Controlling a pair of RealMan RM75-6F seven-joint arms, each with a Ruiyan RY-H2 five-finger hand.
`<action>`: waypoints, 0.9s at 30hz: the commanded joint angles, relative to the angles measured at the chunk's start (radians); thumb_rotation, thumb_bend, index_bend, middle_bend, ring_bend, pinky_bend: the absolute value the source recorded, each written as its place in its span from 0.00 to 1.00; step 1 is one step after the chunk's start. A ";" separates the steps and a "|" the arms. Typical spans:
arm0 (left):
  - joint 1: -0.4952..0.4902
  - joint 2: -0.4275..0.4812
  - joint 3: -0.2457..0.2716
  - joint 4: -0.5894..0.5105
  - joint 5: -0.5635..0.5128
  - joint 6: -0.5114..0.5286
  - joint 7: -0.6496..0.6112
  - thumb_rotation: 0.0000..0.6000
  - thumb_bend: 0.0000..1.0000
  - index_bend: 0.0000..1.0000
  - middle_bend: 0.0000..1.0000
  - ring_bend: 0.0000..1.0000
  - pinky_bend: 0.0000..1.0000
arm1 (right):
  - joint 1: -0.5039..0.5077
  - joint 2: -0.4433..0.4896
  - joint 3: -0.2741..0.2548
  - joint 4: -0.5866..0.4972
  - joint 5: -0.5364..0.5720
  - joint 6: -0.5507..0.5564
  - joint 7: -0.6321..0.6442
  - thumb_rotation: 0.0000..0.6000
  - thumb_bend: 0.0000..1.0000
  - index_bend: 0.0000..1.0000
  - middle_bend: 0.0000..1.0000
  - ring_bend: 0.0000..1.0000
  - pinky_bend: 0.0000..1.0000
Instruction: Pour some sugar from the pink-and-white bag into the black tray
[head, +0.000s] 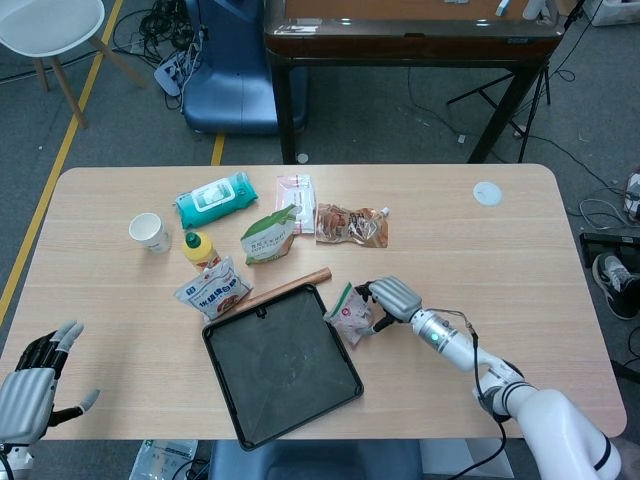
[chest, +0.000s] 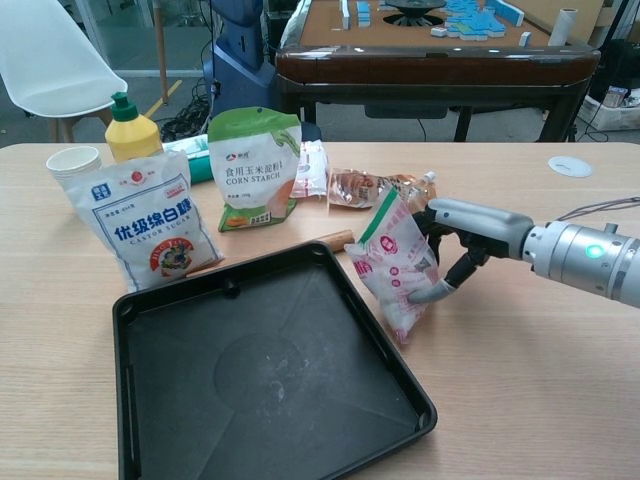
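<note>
The pink-and-white sugar bag (head: 350, 313) (chest: 397, 262) leans tilted beside the right rim of the black tray (head: 281, 364) (chest: 262, 380), its top turned toward the tray. My right hand (head: 387, 298) (chest: 462, 238) grips the bag from the right, fingers wrapped round its side. The tray lies at the table's front centre and holds nothing that I can see. My left hand (head: 30, 386) hangs at the table's front left corner with fingers spread, holding nothing; the chest view does not show it.
Behind the tray lie a wooden stick (head: 286, 287), a white sugar bag (chest: 145, 217), a corn starch pouch (chest: 254, 167), a yellow bottle (chest: 131, 127), a paper cup (head: 150, 231), a wipes pack (head: 215, 198) and a brown snack pouch (head: 351, 224). A white lid (head: 487, 193) sits far right.
</note>
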 joint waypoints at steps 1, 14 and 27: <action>-0.001 0.001 0.001 0.002 0.002 -0.001 -0.003 1.00 0.18 0.07 0.08 0.08 0.07 | -0.009 0.033 0.011 -0.032 0.007 0.029 -0.042 1.00 0.32 0.57 0.56 0.50 0.52; -0.004 0.008 0.000 0.022 0.021 0.006 -0.046 1.00 0.18 0.07 0.08 0.08 0.07 | 0.051 0.288 0.071 -0.454 0.019 0.001 -0.491 1.00 0.32 0.58 0.56 0.53 0.55; -0.002 0.009 0.002 0.049 0.048 0.027 -0.099 1.00 0.18 0.06 0.08 0.08 0.07 | 0.147 0.417 0.166 -0.761 0.137 -0.216 -1.040 1.00 0.32 0.58 0.57 0.53 0.55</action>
